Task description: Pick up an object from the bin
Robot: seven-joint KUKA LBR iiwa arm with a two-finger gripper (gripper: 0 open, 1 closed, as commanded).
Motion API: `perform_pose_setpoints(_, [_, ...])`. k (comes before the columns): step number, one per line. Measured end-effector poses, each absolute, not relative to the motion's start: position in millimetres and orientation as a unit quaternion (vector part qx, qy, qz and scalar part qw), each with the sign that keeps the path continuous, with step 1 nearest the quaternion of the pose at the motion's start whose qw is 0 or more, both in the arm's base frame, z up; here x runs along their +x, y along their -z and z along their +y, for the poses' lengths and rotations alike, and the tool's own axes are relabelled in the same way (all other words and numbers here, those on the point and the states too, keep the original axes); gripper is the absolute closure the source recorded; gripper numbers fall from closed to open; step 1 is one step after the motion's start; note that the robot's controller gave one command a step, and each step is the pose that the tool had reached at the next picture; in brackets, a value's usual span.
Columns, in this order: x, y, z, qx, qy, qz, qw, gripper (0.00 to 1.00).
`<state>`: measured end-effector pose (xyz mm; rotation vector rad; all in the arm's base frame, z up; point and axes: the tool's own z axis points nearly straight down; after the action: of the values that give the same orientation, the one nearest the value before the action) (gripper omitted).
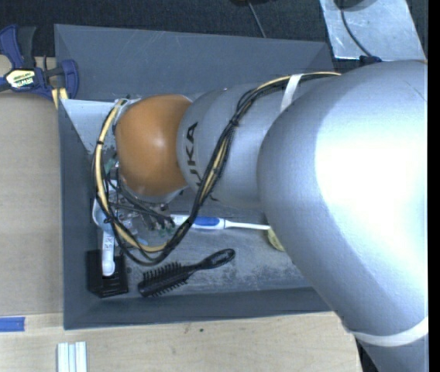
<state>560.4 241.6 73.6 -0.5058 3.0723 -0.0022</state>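
The gripper point(131, 222) is seen low in the left part of the bin point(204, 60), tucked beneath the orange wrist cover point(149, 149) and a tangle of cables point(127, 242). Whether it is released or clenched cannot be told, since its working end is hidden, and nothing can be said to be held.

Two things are found nearest to it. A white tube point(108, 253) lies just beside it on the near left, with its long axis running from the far side of the bin toward the near side. Its lower end is laid against a black block point(104, 283) in the near left corner. A toothbrush point(232, 224) in white and blue lies to the right of the gripper, its long axis set across the bin and one end pointing in under the cables.

A black hairbrush point(185, 271) is set nearer the front wall, apart from the gripper and slanted, bristles to the left and handle up to the right. A small yellowish thing point(274, 240) is half covered by the arm point(344, 192).

The white tube is judged the likeliest pick, so the coming move would turn on the grip being closed across its short width
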Motion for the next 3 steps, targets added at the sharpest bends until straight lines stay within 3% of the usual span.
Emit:
perform_pose_setpoints(1, [560.4, -73.6, 241.5, -0.162, 0.001, 0.987, 0.014, 1.0])
perform_pose_setpoints(2, [567.3, -74.3, 237.3, -0.258, 0.004, 0.966, 0.019, 1.0])
perform_pose_setpoints(3, [571.0, -191.4, 241.7, -0.18, 0.001, 0.983, 0.016, 1.0])
